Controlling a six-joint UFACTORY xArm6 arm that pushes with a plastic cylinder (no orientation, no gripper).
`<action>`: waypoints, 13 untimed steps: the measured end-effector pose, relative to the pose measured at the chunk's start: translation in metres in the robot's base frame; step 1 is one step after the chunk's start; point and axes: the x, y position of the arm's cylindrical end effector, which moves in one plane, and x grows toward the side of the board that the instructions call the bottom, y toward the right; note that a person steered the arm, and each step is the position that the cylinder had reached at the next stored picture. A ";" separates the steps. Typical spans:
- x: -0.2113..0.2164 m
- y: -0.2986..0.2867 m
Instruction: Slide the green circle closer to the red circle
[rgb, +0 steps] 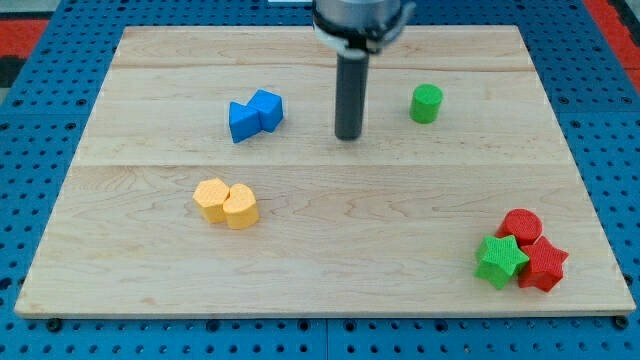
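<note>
1 green circle (426, 103) right of my tip (348, 137), red circle (521, 225) far.

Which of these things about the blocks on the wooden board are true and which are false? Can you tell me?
1. The green circle sits near the view's top right. True.
2. My tip is touching the green circle. False: it stands apart, to that block's left, between it and the blue blocks.
3. The red circle is at the view's bottom right, beside the green star. True.
4. The two yellow blocks lie far apart. False: they sit pressed together.
5. The green circle is already next to the red circle. False: much bare board separates them.
</note>
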 end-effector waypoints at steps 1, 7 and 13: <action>-0.059 0.004; 0.031 0.098; 0.081 0.174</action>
